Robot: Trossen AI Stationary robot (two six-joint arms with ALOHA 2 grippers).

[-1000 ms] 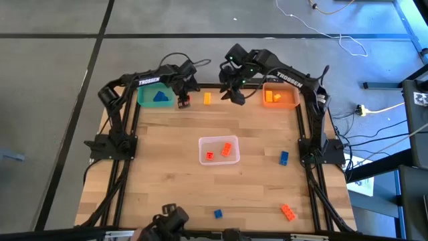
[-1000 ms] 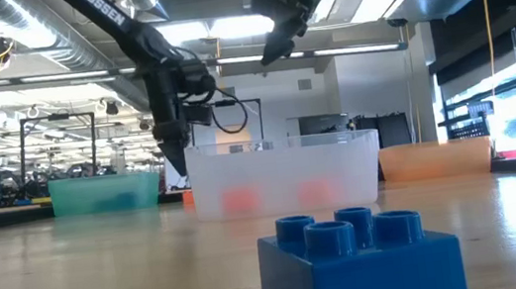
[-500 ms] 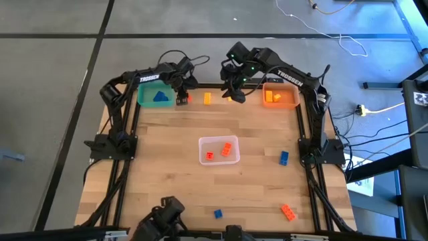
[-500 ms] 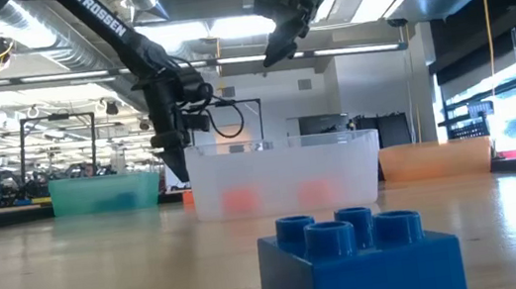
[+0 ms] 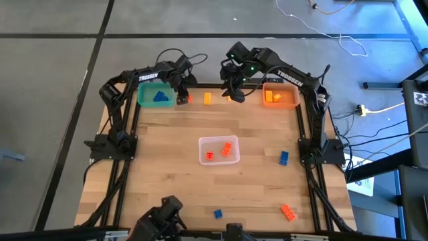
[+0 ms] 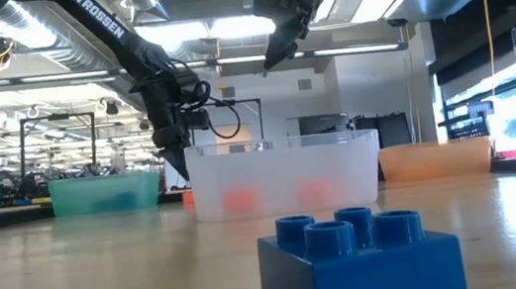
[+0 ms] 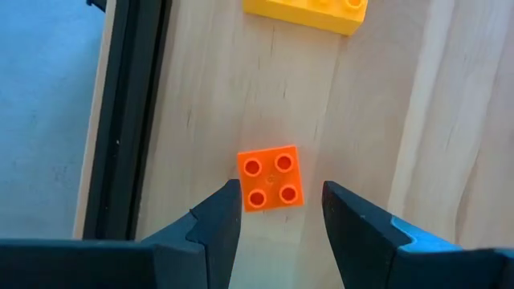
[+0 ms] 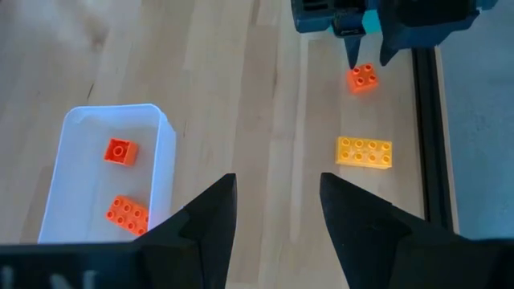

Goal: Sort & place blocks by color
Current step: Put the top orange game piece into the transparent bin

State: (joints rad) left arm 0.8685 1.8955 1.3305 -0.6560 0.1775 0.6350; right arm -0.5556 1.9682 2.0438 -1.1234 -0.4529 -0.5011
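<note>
Both arms are dark, built of black links. The left arm (image 5: 144, 77) and right arm (image 5: 289, 75) each carry white TROSSEN lettering along a link. Black cables loop loosely from the left wrist (image 6: 214, 110). A green light glows on the right wrist (image 5: 245, 67). The fingers (image 7: 210, 221) are matte black, wedge-shaped, with squared tips.

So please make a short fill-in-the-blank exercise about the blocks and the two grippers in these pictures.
1. The open left gripper hovers near a small ____ block.
2. The clear bin holds ____ red-orange blocks.
3. The right gripper is ____ and holds nothing.
4. The teal bin contains a ____ block.

Missing words: orange; two; open; blue
</note>
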